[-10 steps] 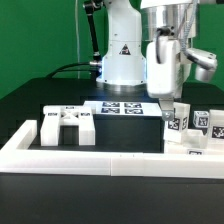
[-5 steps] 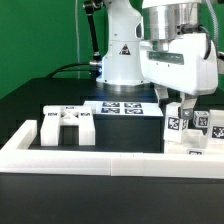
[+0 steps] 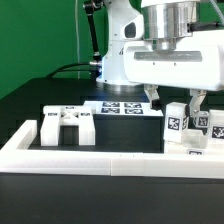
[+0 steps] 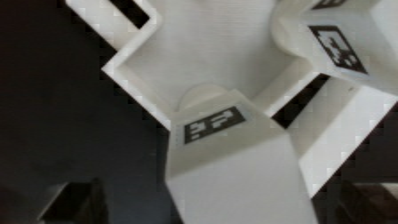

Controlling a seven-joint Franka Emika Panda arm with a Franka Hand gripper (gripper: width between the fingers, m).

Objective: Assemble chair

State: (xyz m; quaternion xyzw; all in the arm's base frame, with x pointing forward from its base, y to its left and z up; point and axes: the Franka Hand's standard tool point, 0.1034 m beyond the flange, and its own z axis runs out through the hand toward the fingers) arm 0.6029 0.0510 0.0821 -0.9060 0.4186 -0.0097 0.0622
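The chair lies in loose white tagged pieces. A bracket-like piece sits at the exterior view's left, behind the border wall. Several upright posts stand at the right: one under my hand, others beside it. My gripper is open, with one finger on each side of the nearest post's top. In the wrist view that post fills the space between my dark fingertips; my gripper does not close on it. A second tagged piece lies beyond.
The marker board lies flat at the middle back on the black table. A long low white border wall runs along the front. The robot base stands behind.
The hand has turned about its vertical axis. Its fingers, seen edge-on before, now stand wide apart on either side of the post.
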